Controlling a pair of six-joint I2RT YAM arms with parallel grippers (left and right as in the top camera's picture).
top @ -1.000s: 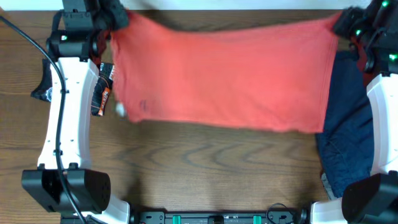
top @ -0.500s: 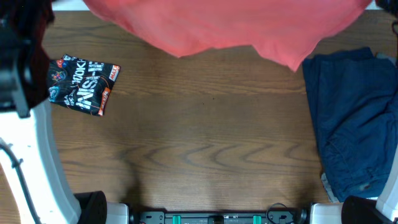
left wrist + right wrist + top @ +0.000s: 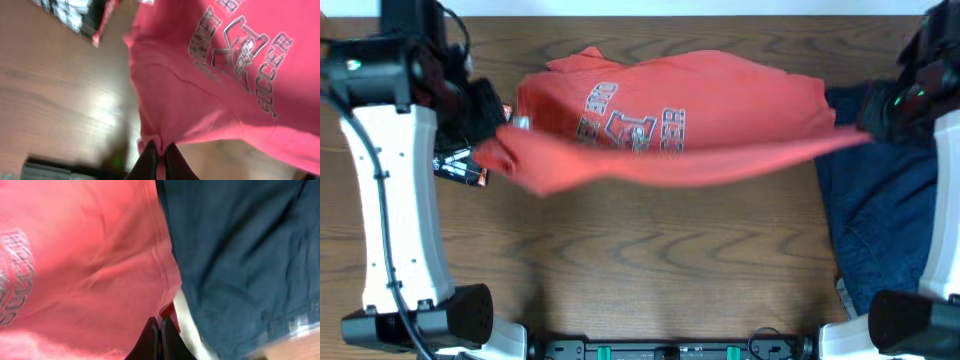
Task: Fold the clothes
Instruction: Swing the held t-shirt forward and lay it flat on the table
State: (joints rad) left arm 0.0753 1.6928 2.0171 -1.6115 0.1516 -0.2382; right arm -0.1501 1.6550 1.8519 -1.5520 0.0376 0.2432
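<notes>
Wood surface (image 3: pixel 650 270) across lower frame. Upper centre: coral-red T-shirt (image 3: pixel 740 130), print up, near edge lifted and stretched. Right edge: navy garment (image 3: pixel 875 220), rumpled, unfolded. Upper left: black printed item (image 3: pixel 460 168), half hidden. Left claw (image 3: pixel 159 157), right claw (image 3: pixel 160 335): each pinched on T-shirt fabric. Judged early; no fold finished.

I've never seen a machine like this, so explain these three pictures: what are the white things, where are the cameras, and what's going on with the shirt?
They are two robot arms at a wooden table. One picture looks down from above; the others come from a camera on each wrist. The left claw and the right claw each pinch an edge of the red T-shirt, stretched between them. A blue garment lies on the right, a black printed item on the left.
</notes>
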